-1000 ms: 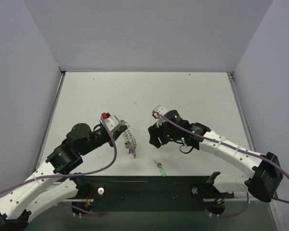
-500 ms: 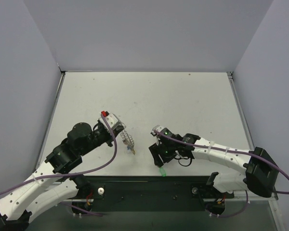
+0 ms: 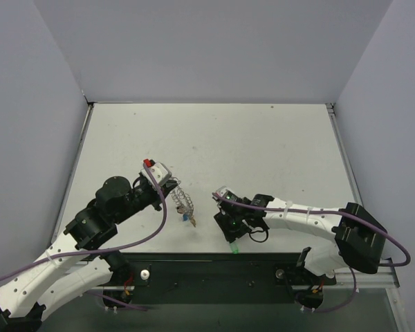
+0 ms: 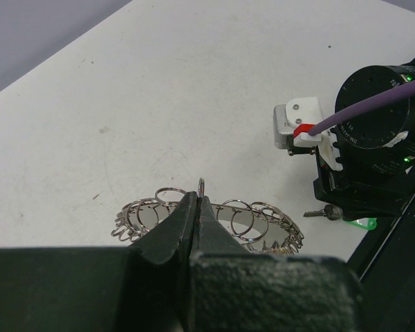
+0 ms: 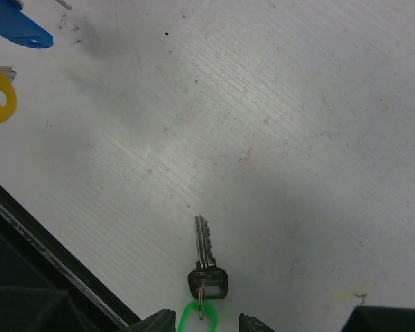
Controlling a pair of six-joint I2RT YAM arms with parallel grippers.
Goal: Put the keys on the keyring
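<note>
1. The keyring [image 4: 228, 223] is pinched by the closed left gripper [image 4: 197, 207].
2. The green key [image 5: 205, 257], right of the keyring, is straddled by the parted, empty right gripper [image 5: 206, 321]; its head should be gripped squarely.

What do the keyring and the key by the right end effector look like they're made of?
The keyring: bright polished metal, probably steel, since its wire loops shine like mirrors. The key: duller silvery metal with cut teeth. Its green tag looks like glossy plastic.
</note>
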